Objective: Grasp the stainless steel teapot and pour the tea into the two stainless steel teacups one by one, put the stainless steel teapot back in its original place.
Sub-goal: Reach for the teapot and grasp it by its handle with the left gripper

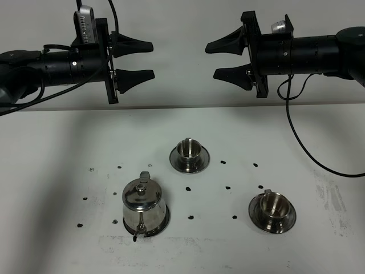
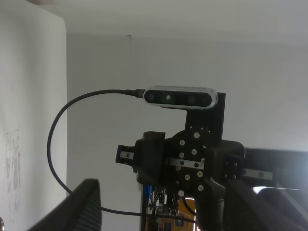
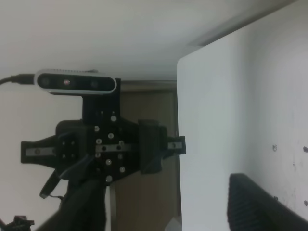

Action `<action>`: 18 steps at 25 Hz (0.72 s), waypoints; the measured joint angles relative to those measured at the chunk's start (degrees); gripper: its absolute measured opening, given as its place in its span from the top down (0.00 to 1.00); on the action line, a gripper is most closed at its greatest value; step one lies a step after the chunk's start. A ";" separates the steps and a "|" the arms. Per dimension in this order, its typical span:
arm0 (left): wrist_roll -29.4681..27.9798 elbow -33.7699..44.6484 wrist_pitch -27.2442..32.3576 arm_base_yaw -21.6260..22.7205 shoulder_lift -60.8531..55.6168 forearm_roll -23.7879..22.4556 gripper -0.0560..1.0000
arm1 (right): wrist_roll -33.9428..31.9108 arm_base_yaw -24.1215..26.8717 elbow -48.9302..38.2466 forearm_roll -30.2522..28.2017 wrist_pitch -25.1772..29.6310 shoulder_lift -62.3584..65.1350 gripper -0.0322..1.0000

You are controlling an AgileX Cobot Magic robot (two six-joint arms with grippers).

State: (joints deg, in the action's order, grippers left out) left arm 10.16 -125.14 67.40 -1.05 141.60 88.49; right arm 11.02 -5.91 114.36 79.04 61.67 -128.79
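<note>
Left gripper [image 1: 153, 59] hanging high over table [image 1: 57, 171], jaws spread wide, gripping nothing. Right gripper [image 1: 211, 61] facing it, likewise spread and empty. Only exterior high view showing teapot [image 1: 142, 201], sitting on base saucer [image 1: 164, 218] front-left, plus far teacup [image 1: 189, 149] and right teacup [image 1: 272, 204]. Left wrist view catching right arm's camera bar [image 2: 180, 97]; right wrist view catching left arm's camera bar [image 3: 77, 83].
</note>
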 joint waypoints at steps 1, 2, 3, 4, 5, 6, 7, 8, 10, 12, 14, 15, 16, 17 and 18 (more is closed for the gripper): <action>0.02 0.00 0.00 0.00 0.00 0.00 0.38 | 0.10 0.00 0.00 0.00 0.00 0.00 0.43; 0.13 0.00 0.00 0.00 0.00 0.00 0.38 | 0.10 0.00 0.00 0.00 0.04 0.00 0.43; 0.13 0.00 0.00 0.00 0.00 0.00 0.38 | 0.16 0.00 0.00 0.00 0.10 0.00 0.43; 0.26 0.00 0.00 0.00 0.00 0.00 0.38 | 0.27 0.00 0.00 0.00 0.06 0.00 0.43; 0.40 0.00 0.00 0.00 0.00 0.00 0.38 | 0.34 0.00 0.00 0.00 0.06 0.00 0.43; 0.46 0.00 0.00 0.00 0.00 0.00 0.38 | 0.46 0.00 0.00 0.00 0.06 0.00 0.43; 0.52 0.00 0.00 0.00 0.00 0.00 0.38 | 0.47 0.00 0.00 0.00 0.06 0.00 0.43; 0.57 0.00 0.00 0.00 0.00 0.00 0.38 | 0.59 0.00 0.00 0.00 0.06 0.00 0.43; 0.62 0.00 0.00 0.00 0.00 0.00 0.38 | 0.88 0.00 0.00 0.00 0.06 0.00 0.43; 0.63 0.00 0.00 0.00 0.00 0.00 0.38 | 1.02 0.00 0.00 0.00 0.06 0.00 0.43; 0.63 0.00 0.00 0.00 0.00 0.00 0.38 | 1.19 0.00 0.00 0.00 0.11 0.00 0.43; 0.68 0.00 0.00 0.00 0.00 0.00 0.38 | 1.53 0.00 0.00 0.00 0.11 0.00 0.43; 0.69 0.00 0.00 0.00 0.00 0.00 0.38 | 1.76 0.00 0.00 -0.02 0.11 0.00 0.43; 0.84 0.00 0.00 0.00 0.00 0.00 0.38 | 2.04 0.00 0.00 -0.07 0.11 0.00 0.43; 1.05 0.00 0.00 0.00 0.00 0.00 0.38 | 2.18 0.00 0.00 -0.13 0.11 0.00 0.43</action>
State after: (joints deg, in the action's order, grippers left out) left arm 11.21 -125.14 67.40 -1.05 141.60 88.49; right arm 13.21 -5.91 114.36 78.91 61.78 -128.79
